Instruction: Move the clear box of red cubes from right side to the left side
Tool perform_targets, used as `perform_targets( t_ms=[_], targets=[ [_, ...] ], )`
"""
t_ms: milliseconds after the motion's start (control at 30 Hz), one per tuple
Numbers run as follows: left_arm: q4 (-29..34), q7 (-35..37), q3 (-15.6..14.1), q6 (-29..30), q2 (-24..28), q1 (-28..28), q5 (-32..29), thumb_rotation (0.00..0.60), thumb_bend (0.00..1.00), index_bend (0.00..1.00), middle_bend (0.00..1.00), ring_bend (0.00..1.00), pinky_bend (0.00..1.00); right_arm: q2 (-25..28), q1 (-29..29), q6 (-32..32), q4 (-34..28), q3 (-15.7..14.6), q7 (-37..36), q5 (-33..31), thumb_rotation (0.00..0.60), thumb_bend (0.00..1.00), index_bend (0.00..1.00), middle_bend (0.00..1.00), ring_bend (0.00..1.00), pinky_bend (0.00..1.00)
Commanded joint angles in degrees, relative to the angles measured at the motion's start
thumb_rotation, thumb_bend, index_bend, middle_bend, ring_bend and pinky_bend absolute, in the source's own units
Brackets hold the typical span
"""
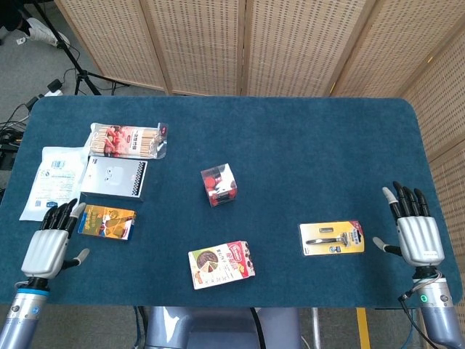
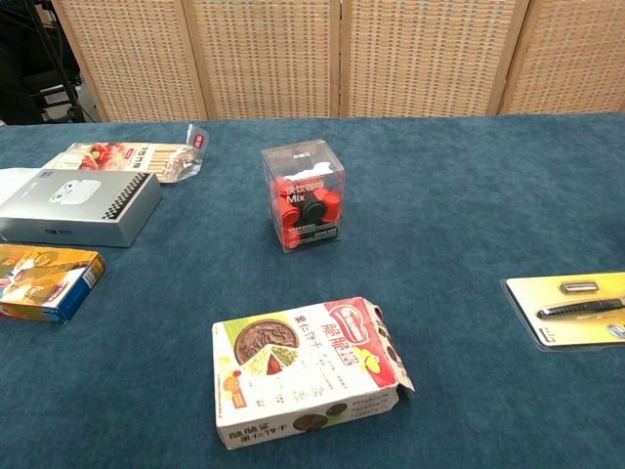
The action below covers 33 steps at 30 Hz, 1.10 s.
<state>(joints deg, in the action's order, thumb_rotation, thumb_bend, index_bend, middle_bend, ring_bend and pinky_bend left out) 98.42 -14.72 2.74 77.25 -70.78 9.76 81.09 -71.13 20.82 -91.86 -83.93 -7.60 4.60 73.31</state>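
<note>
Head view shows the right hand at the near right corner of the blue table, back side up, its fingers straight and a little spread, holding nothing. Just to its left lies a yellow razor pack, flat, not touched by the hand. The left hand is at the near left corner in the same manner, fingers straight and apart, with nothing in it; its fingertips come close to a small orange box. The chest view shows neither hand. The clear box of red cubes stands near the middle of the table, well apart from both hands. It stands upright, a little taller than wide, so its long axis is vertical, and one vertical edge turns toward the chest camera. Inside it I see red pieces and some black pieces in the lower half; the upper part holds white pieces, with white letters on the wall. In front of it lies a snack carton with a cake picture, flat on its back. On the left side are a silver box, a packet of biscuit sticks behind it, and a white pouch at the table edge.
</note>
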Motion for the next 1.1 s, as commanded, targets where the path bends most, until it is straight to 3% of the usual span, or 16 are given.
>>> perform_targets(
  t_ms=[33,200,333,433,600,767,967,1100],
  targets=[
    [5.65,-2.63,3.66,-3.61,4.47,3.62,-3.37,0.6,0.22,0.0,0.0,0.0,0.0,-0.23,-1.08,0.6,0.67,0.85,-1.29,0.8,0.6,0.05,0.0,0.0,0.0,0.0],
    [11.51,-2.02,9.68,-10.51,9.56,9.32,-11.33,0.6,0.22,0.0,0.0,0.0,0.0,-0.62,-2.46,1.5,1.92,1.87,-2.86,1.85,0.6,0.05,0.0,0.0,0.0,0.0],
    [13.4,-2.81,14.97,-19.83,12.57,16.9,-23.67,0.6,0.22,0.0,0.0,0.0,0.0,-0.3,-3.23,2.42,2.42,3.13,-4.56,2.62,0.6,0.05,0.0,0.0,0.0,0.0],
    [12.89,-6.34,16.67,-24.68,12.58,23.0,-34.02,0.6,0.22,0.0,0.0,0.0,0.0,0.16,-3.93,2.47,2.45,4.0,-6.13,3.48,0.6,0.05,0.0,0.0,0.0,0.0],
    [10.67,-12.69,17.17,-27.45,8.74,34.38,-52.1,0.6,0.22,0.0,0.0,0.0,0.0,0.75,-4.88,3.1,2.52,5.25,-8.1,4.73,0.6,0.05,0.0,0.0,0.0,0.0],
    [7.63,-17.06,17.16,-26.98,3.96,44.53,-66.37,0.6,0.22,0.0,0.0,0.0,0.0,1.45,-5.82,3.3,2.35,6.42,-10.3,5.99,0.6,0.05,0.0,0.0,0.0,0.0],
    [3.92,-20.45,17.32,-26.69,-0.11,53.58,-78.1,0.6,0.22,0.0,0.0,0.0,0.0,2.2,-6.86,3.39,2.2,7.59,-12.26,7.25,0.6,0.05,0.0,0.0,0.0,0.0],
    [2.45,-22.55,17.17,-26.77,-1.94,58.28,-82.52,0.6,0.22,0.0,0.0,0.0,0.0,2.72,-7.45,3.99,2.16,8.41,-13.71,7.41,0.6,0.05,0.0,0.0,0.0,0.0]
  ],
)
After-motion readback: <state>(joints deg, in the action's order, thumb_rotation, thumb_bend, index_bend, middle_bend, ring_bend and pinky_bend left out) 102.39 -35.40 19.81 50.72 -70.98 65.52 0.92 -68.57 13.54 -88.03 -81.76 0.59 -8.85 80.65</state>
